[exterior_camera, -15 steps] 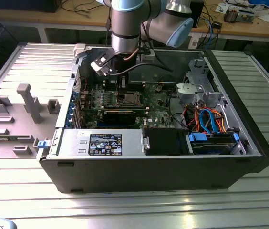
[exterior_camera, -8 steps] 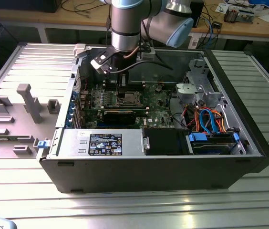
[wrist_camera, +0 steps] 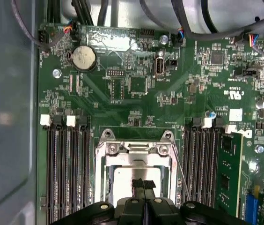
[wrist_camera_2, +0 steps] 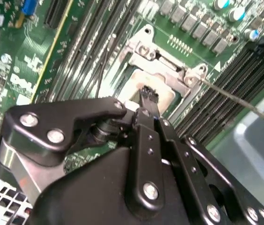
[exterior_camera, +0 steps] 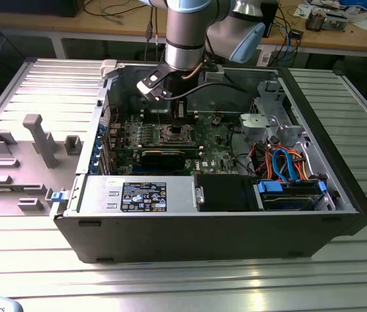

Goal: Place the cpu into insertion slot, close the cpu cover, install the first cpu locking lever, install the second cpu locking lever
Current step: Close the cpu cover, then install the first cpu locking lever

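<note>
The insertion slot (exterior_camera: 178, 134) sits mid-board in the open computer case. In both wrist views the silver cpu (wrist_camera: 119, 182) (wrist_camera_2: 121, 86) lies in it, framed by the cpu cover (wrist_camera: 134, 158) (wrist_camera_2: 165, 71), which lies flat over it. A thin locking lever (wrist_camera: 181, 174) (wrist_camera_2: 235, 99) sticks out at an angle from one side of the socket, unlatched. My gripper (wrist_camera: 144, 183) (wrist_camera_2: 147, 93) (exterior_camera: 182, 117) hangs straight above the chip's middle. Its black fingertips are shut together with nothing between them. Whether they touch the chip I cannot tell.
Black memory slots (wrist_camera: 66, 168) flank the socket on both sides. A long black graphics card (exterior_camera: 164, 156) lies just in front of it, a power supply (exterior_camera: 138, 195) nearer still. Drive bays with blue cables (exterior_camera: 287, 169) fill the exterior view's right. A grey fixture plate (exterior_camera: 27, 156) lies outside the case.
</note>
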{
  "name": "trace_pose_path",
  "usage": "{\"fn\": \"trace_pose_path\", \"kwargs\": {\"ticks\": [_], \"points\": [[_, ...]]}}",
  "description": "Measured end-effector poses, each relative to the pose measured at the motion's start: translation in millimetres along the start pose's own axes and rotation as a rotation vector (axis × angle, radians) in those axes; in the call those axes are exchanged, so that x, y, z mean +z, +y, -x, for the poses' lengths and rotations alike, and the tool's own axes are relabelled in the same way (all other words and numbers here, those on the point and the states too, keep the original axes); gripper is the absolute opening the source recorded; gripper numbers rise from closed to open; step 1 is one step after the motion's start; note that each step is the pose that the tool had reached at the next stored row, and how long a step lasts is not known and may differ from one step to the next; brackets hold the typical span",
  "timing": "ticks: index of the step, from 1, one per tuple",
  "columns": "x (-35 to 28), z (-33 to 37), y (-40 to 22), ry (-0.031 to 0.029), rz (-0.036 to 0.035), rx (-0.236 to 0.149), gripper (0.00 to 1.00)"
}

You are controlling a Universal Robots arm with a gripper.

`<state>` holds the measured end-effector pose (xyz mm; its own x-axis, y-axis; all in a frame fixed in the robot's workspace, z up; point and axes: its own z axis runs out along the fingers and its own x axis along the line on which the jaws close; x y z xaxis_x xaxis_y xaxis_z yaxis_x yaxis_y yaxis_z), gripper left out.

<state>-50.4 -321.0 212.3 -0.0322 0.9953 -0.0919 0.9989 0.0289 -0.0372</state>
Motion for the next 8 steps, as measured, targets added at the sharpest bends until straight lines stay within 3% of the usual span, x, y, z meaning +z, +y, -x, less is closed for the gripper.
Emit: {"fn": "trace_pose_path", "kwargs": {"ticks": [8], "points": [[0.0, 0.0, 0.2, -0.0001, -0.0001, 0.0, 0.11]]}}
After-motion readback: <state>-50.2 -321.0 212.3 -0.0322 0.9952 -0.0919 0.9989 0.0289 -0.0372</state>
